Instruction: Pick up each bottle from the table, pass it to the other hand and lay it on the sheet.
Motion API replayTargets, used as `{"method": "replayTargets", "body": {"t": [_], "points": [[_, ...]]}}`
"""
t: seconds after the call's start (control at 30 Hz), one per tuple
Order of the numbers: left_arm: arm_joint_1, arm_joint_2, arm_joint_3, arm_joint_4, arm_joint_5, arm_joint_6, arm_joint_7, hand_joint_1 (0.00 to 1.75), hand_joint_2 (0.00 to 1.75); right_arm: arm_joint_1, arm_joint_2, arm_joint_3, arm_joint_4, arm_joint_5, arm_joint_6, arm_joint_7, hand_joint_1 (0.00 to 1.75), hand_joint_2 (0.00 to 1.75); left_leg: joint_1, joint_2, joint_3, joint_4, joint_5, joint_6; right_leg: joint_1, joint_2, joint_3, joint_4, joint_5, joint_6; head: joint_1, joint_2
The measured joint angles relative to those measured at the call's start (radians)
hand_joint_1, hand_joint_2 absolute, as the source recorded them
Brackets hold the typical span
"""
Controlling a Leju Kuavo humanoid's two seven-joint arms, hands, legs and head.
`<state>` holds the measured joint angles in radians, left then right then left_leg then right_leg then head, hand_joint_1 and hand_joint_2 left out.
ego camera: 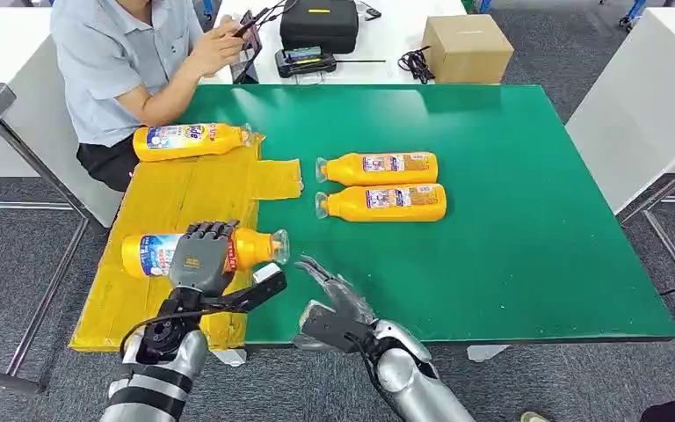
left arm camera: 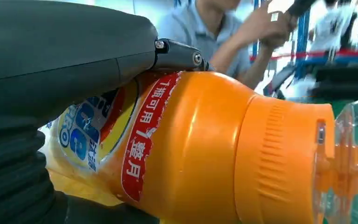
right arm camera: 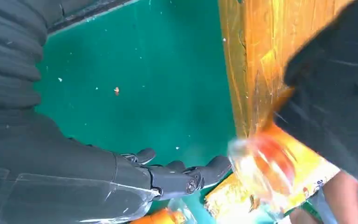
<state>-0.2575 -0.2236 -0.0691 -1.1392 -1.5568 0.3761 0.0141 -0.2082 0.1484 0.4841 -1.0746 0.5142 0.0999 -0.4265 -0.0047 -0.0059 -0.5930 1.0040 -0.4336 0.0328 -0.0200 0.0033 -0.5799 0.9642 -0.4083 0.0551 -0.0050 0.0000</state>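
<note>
1. Head view: the left robot hand [ego camera: 202, 258] is wrapped round the middle of an orange bottle [ego camera: 255, 247] lying on its side over the yellow sheet [ego camera: 189, 189], clear cap pointing at the green worktop [ego camera: 510, 220]. The right robot hand [ego camera: 334, 290] sits just beside the cap, fingers spread, holding nothing. Another bottle [ego camera: 189, 141] lies at the sheet's far end, and two more bottles [ego camera: 378, 185] wait side by side on the green.
2. Left wrist view: thumb [left arm camera: 70, 60] pressed on the label of the bottle [left arm camera: 200, 154]. Smooth glossy plastic, so probably slippery; the stiff body looks like the best place to grab, not the cap.
3. Right wrist view: fingers [right arm camera: 177, 177] open over the worktop [right arm camera: 135, 70], next to the sheet edge [right arm camera: 242, 60]; the bottle's cap [right arm camera: 261, 172] is a blur.
</note>
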Motion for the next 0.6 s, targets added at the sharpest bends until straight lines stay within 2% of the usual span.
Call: {"method": "replayTargets", "body": {"t": [0.03, 0.07, 0.1, 0.13, 0.17, 0.47, 0.6], "points": [[-0.006, 0.003, 0.004, 0.018, 0.000, 0.000, 0.000, 1.59, 1.75, -0.001, 0.000, 0.000, 0.002, 0.000, 0.000, 0.000, 0.00, 1.75, 0.000, 0.000, 0.000, 0.000, 0.000, 0.000, 0.000, 0.000, 0.000, 0.000, 0.000, 0.000, 0.000, 0.000], [-0.011, 0.007, 0.009, 0.038, 0.000, 0.000, 0.000, 1.33, 1.75, -0.002, 0.000, 0.000, 0.005, 0.000, 0.000, 0.000, 0.00, 1.75, 0.000, 0.000, 0.000, 0.000, 0.000, 0.000, 0.000, 0.000, 0.000, 0.000, 0.000, 0.000, 0.000, 0.000], [-0.016, 0.010, 0.015, 0.055, 0.000, -0.002, 0.000, 0.72, 1.75, -0.002, 0.000, 0.000, 0.007, -0.001, 0.000, -0.001, 0.00, 1.75, 0.000, 0.000, 0.000, 0.000, 0.000, 0.000, 0.000, 0.000, 0.000, 0.000, 0.000, 0.000, 0.000, 0.000], [-0.020, 0.013, 0.019, 0.074, 0.000, -0.005, 0.000, 0.31, 1.75, -0.002, 0.000, 0.000, 0.010, -0.002, 0.000, -0.001, 0.00, 1.75, 0.000, 0.000, 0.000, 0.000, 0.000, 0.000, 0.000, 0.000, 0.000, 0.000, 0.000, 0.000, 0.000, 0.000], [-0.023, 0.016, 0.022, 0.086, 0.000, -0.006, 0.000, 0.10, 1.75, -0.003, 0.000, 0.000, 0.012, -0.002, 0.000, -0.002, 0.00, 1.75, 0.000, 0.000, 0.000, 0.000, 0.000, 0.000, 0.000, 0.000, 0.000, 0.000, 0.000, 0.000, 0.000, 0.000], [-0.050, 0.026, 0.055, 0.174, 0.000, -0.007, 0.004, 0.09, 1.75, -0.004, 0.001, 0.000, 0.025, -0.009, -0.001, -0.007, 0.00, 1.75, 0.000, 0.000, 0.000, 0.000, 0.000, 0.000, 0.000, 0.000, 0.000, 0.000, 0.000, 0.000, 0.000, 0.000], [-0.058, 0.026, 0.066, 0.189, -0.001, -0.010, 0.006, 0.00, 1.75, -0.004, 0.003, 0.000, 0.029, -0.009, -0.001, -0.007, 0.00, 1.75, 0.000, 0.000, 0.000, 0.000, 0.000, 0.000, 0.000, 0.000, 0.000, 0.000, 0.000, 0.000, 0.000, 0.000]]}}
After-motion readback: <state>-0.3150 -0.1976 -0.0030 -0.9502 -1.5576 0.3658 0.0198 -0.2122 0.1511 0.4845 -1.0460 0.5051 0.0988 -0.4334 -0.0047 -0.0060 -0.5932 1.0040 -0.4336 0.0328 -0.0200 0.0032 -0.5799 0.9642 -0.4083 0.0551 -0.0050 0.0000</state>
